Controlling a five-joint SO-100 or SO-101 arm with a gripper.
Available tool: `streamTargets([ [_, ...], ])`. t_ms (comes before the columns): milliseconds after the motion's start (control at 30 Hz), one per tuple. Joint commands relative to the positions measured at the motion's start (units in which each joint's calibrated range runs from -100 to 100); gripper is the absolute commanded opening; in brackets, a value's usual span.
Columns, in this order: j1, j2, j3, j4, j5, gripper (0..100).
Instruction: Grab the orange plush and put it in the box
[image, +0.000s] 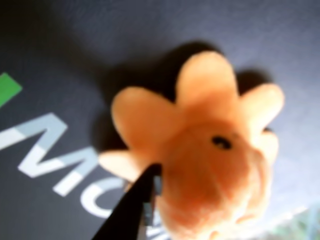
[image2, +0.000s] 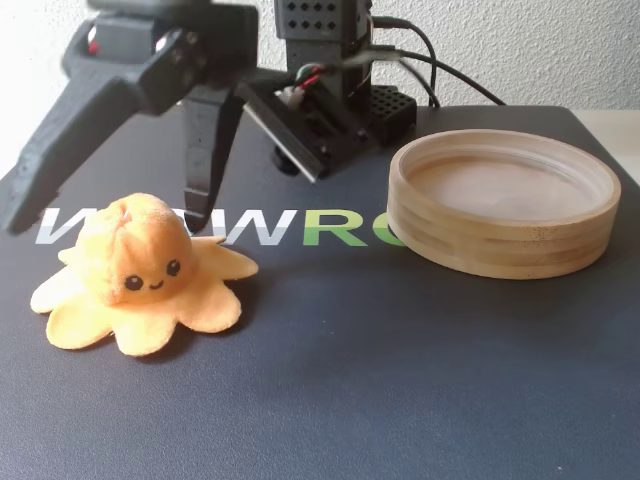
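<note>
The orange plush (image2: 140, 270) lies on the dark mat at the left of the fixed view, face towards the camera, tentacles spread flat. My gripper (image2: 108, 218) is open wide just behind and over its head. One black finger reaches down far left and the other stands by the head's right side. In the wrist view the plush (image: 210, 150) fills the frame, blurred, and one black finger (image: 127, 210) touches its lower left side. The box (image2: 500, 245), a round wooden tray, stands empty to the right, apart from the plush.
The arm's black base and perforated block (image2: 385, 105) stand at the back centre with cables (image2: 440, 70) running right. The dark mat (image2: 400, 380) carries white and green lettering (image2: 300, 228). A white wall stands behind.
</note>
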Motion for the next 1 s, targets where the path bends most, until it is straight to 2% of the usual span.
streamTargets([
  [0,1.98,5.21,-6.7,-0.58,-0.45,52],
  [133,4.15,10.69,-9.7,-0.41,-0.45,50],
  [200,4.52,12.12,-10.69,-0.06,-0.45,43],
  [267,4.37,11.79,-11.06,-0.67,-0.03,17],
  [367,3.85,11.36,-12.23,-0.41,0.07,1],
  [600,-1.53,7.65,-14.77,4.9,0.23,1],
  [700,-7.66,-0.02,-15.05,8.29,2.38,1],
  [833,-15.95,-9.63,-14.68,15.95,2.01,1],
  [967,-28.65,-17.3,-11.87,23.25,-5.86,1],
])
